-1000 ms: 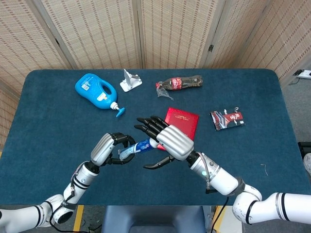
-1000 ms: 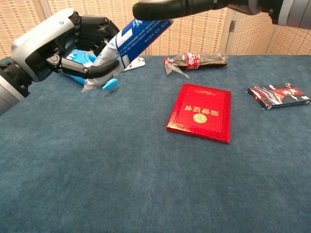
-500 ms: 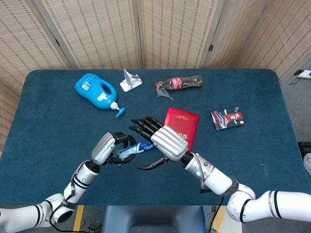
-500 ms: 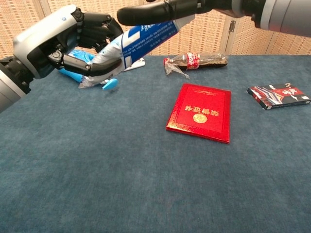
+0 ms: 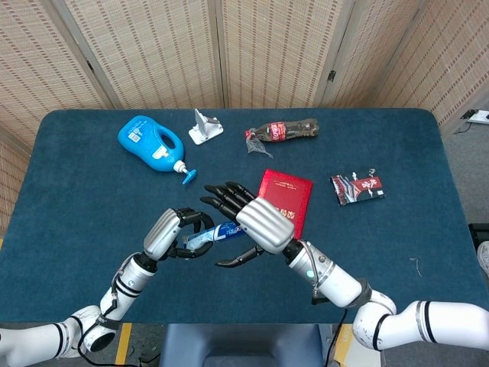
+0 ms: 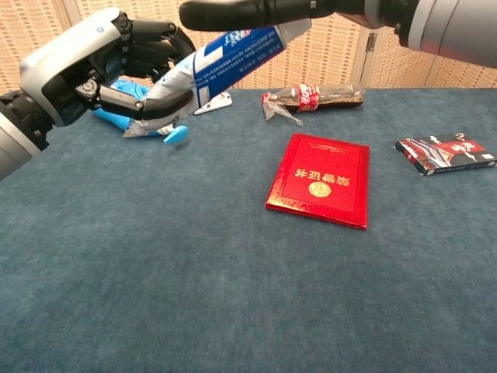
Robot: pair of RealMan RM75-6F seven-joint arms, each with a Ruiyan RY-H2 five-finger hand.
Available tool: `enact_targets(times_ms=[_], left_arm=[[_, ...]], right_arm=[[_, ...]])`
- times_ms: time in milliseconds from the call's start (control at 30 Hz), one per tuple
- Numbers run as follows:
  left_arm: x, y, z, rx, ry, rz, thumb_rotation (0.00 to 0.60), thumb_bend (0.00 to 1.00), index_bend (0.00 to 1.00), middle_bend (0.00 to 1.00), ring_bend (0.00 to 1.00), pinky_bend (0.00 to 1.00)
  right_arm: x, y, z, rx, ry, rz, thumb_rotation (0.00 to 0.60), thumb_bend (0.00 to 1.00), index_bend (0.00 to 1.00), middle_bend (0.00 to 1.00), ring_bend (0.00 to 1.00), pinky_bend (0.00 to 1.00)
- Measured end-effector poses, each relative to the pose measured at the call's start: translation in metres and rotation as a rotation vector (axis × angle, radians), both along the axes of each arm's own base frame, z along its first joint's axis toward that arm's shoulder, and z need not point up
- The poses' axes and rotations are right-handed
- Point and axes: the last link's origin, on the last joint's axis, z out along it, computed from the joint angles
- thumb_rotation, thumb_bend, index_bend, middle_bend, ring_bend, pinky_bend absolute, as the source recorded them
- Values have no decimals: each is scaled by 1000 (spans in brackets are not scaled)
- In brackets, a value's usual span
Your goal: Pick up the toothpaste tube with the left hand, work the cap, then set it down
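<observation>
My left hand grips the lower body of the blue-and-white toothpaste tube and holds it above the table, near the front. In the chest view the tube slants up to the right out of the left hand. My right hand hovers over the tube's cap end with its dark fingers spread and its thumb reaching under. Along the top edge of the chest view, one dark finger of the right hand lies against the tube's upper end. The white cap itself is visible there.
A red booklet lies just right of the hands. Further back are a blue pump bottle, a white holder and a cola bottle. A black packet lies at the right.
My right hand has slid a little to the left along the tube's cap end. The tube has tipped to a flatter slant in the left hand.
</observation>
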Motion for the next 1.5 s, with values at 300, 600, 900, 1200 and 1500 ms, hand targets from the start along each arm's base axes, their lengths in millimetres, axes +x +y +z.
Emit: enact_targets(times_ms=[300, 600, 900, 1200, 1500], left_arm=[[-1, 1, 2, 2, 2, 5, 600, 633, 737, 775, 730, 569], [-5, 1, 1, 9, 21, 7, 600, 633, 737, 775, 729, 569], [-34, 8, -6, 69, 224, -2, 600, 633, 728, 775, 721, 568], [-61, 16, -18, 57, 535, 42, 600, 633, 694, 775, 691, 558], [-69, 23, -28, 56, 728, 86, 600, 611, 583, 698, 618, 521]], right_arm=[[0, 0, -8, 25, -63, -6, 220, 0, 0, 0, 0, 0], [3, 1, -10, 42, -99, 3, 220, 0, 0, 0, 0, 0], [-13, 2, 17, -14, -101, -11, 219, 0, 0, 0, 0, 0], [-49, 4, 46, -114, -20, -70, 218, 0, 0, 0, 0, 0], [-85, 9, 64, -169, 51, -143, 220, 0, 0, 0, 0, 0]])
